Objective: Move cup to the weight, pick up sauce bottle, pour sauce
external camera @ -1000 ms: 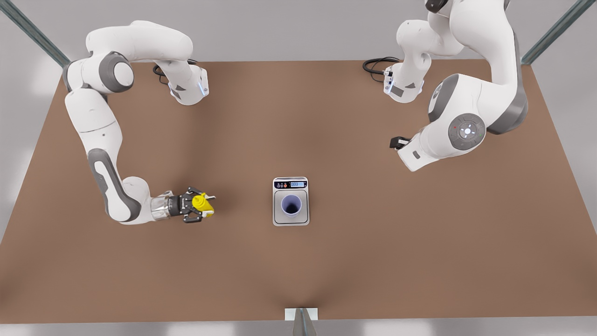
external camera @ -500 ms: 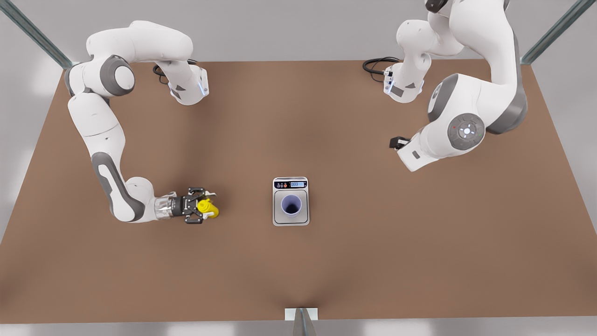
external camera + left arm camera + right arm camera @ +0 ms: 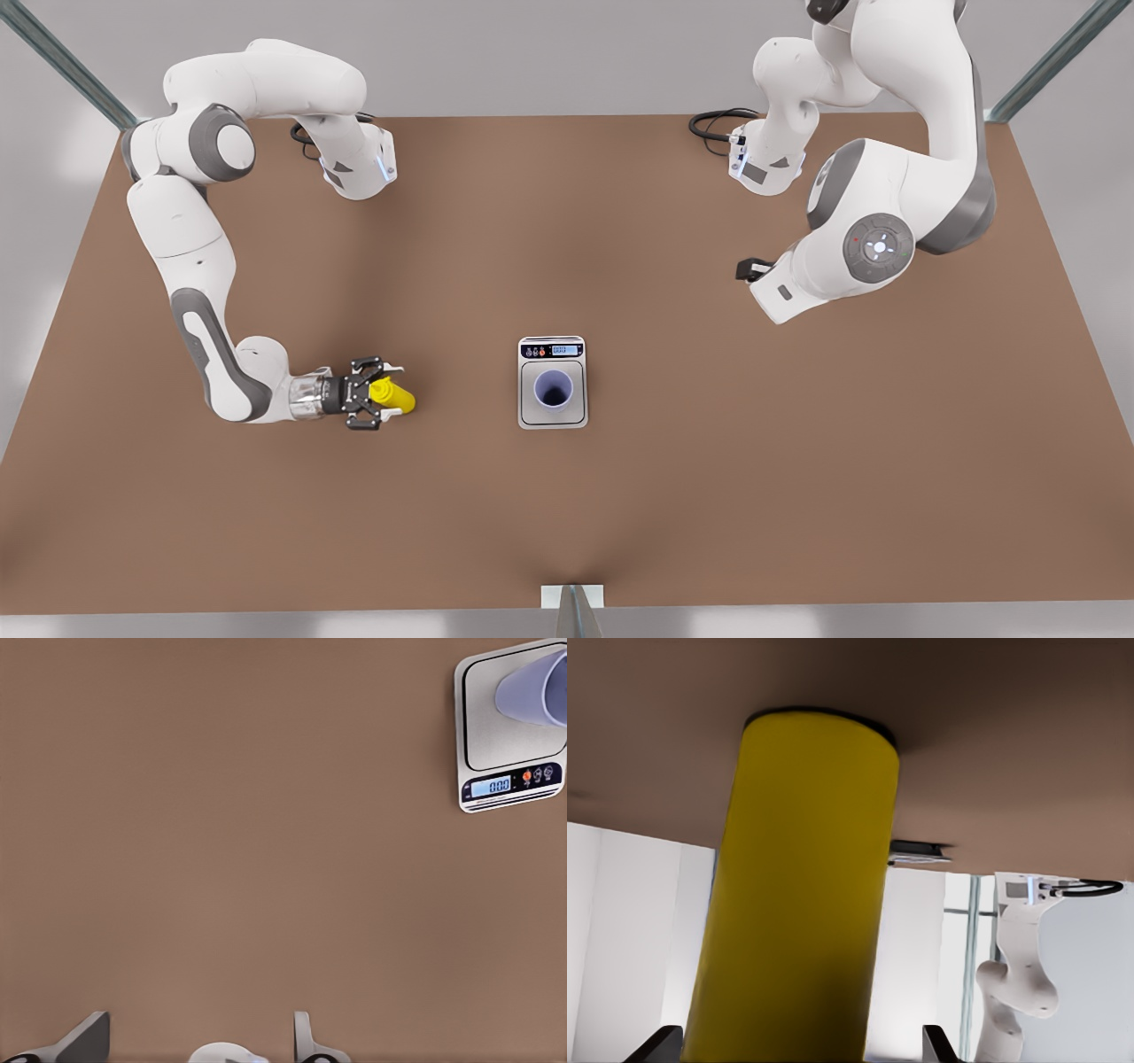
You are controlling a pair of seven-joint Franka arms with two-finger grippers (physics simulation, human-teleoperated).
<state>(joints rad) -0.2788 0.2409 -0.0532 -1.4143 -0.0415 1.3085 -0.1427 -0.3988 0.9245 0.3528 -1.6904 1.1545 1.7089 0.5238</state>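
The yellow sauce bottle (image 3: pixel 396 398) stands on the table at the front view's left. In the right wrist view the sauce bottle (image 3: pixel 797 895) rises close up, with a fingertip (image 3: pixel 663 1043) on each side of it. My right gripper (image 3: pixel 372 405) is open around the bottle, with a gap showing on one side. The lavender cup (image 3: pixel 553 390) stands upright on the plate of the silver weight (image 3: pixel 529 412) at mid-table. My left gripper (image 3: pixel 199 1045) hangs open high over bare table, with the weight (image 3: pixel 496 744) and cup (image 3: pixel 534 693) off to one side.
The left arm (image 3: pixel 850 248) hovers over the back of the table at the front view's right. Black cables (image 3: pixel 713 124) lie near its base. A metal bracket (image 3: pixel 572 602) sits at the table's near edge. Open brown table lies between the bottle and the weight.
The right gripper has barely moved, and its open fingers still flank the bottle's body. The left arm has shifted slightly. Cup and weight are unmoved.
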